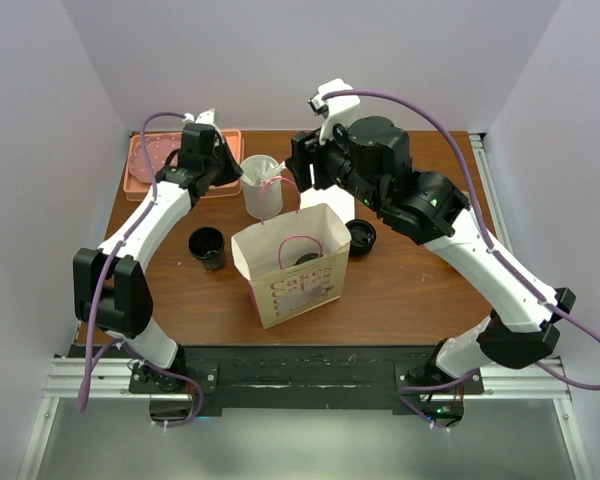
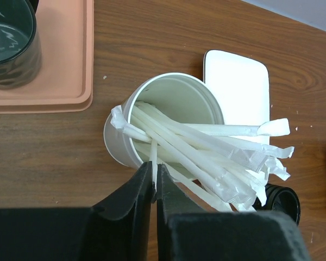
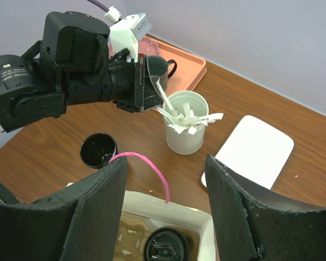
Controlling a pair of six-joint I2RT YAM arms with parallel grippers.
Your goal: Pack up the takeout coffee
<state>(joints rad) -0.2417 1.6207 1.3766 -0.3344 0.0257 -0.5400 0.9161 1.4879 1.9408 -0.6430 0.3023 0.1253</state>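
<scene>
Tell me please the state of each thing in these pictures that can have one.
left gripper: shut on one wrapped straw.
right gripper: open, empty.
paper bag: upright, mouth open.
coffee cup: lidded, inside the bag.
white cup: upright, full of straws.
black cup: upright, no lid.

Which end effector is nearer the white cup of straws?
Left. The left end effector pinches a straw at the rim of the white cup; the right end effector hovers open above the paper bag.

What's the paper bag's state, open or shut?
Open. The paper bag stands with its mouth spread; the right wrist view shows a black lid inside.
</scene>
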